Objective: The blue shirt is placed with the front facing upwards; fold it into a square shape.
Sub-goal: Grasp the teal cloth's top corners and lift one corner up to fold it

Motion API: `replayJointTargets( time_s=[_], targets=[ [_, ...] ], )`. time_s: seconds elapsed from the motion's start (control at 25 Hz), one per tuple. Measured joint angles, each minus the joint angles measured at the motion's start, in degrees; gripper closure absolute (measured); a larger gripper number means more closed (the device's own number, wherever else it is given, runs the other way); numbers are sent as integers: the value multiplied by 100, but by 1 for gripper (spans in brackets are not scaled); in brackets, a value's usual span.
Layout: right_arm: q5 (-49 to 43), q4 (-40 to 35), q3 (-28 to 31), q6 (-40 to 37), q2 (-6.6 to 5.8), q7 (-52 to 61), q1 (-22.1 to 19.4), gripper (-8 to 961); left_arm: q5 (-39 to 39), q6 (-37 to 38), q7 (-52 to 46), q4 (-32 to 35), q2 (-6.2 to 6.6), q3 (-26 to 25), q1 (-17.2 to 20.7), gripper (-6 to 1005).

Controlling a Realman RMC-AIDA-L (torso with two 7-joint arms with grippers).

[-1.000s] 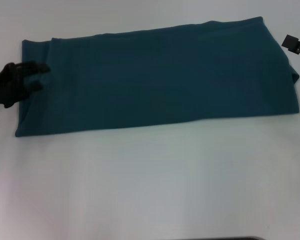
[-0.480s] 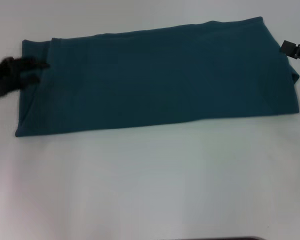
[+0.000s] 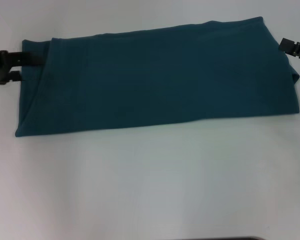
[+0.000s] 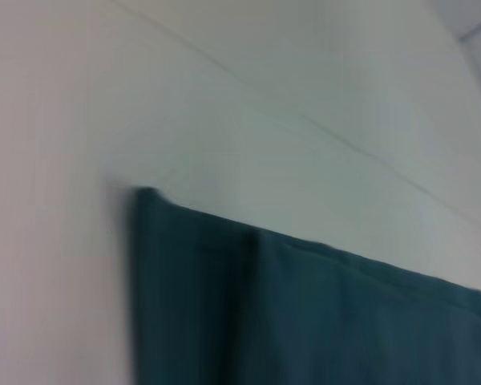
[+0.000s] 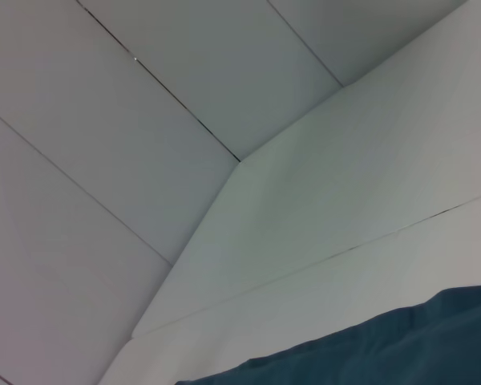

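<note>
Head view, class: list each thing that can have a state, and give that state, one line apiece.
blue shirt: folded into a long band, lying flat on the table, lettering hidden.
left claw: at the shirt's left end, its fingers apart above the edge, short of the far corner.
right claw: at the shirt's far right corner.

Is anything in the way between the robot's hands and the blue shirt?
Nothing visible. The left gripper is at the blue shirt's left end, the right gripper at its right end, only bare white table around.
</note>
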Motion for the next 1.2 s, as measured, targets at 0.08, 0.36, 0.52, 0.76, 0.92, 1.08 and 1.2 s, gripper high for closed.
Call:
replayJointTargets(
  time_s=[0.08, 0.36, 0.52, 0.76, 0.92, 1.08, 1.2],
  targets=[
    [0, 0, 0, -2, 0, -1, 4, 331, 144, -196, -344, -13, 1, 0, -13, 256],
    [1, 2, -5, -1, 0, -3, 4, 334, 365, -495, -1237, -26, -42, -21, -10, 171],
    [1, 17, -3, 15, 1, -10, -14, 335, 370, -699, -1238, -28, -178, 9, 11, 174],
    [0, -6, 0, 23, 1, -7, -38, 337, 591, -878, -1066, 15, -191, 126, -43, 186],
    [0, -3, 0, 29, 1, -5, -48, 339, 639, -961, -1066, 22, -192, 129, -13, 200],
    [1, -8, 0, 29, 1, -4, -48, 340, 749, -996, -1076, 121, -206, 130, -1, 214],
    [1, -10, 0, 29, 1, -3, -38, 341, 758, -1004, -1067, 234, -207, 130, -28, 224]
  ],
)
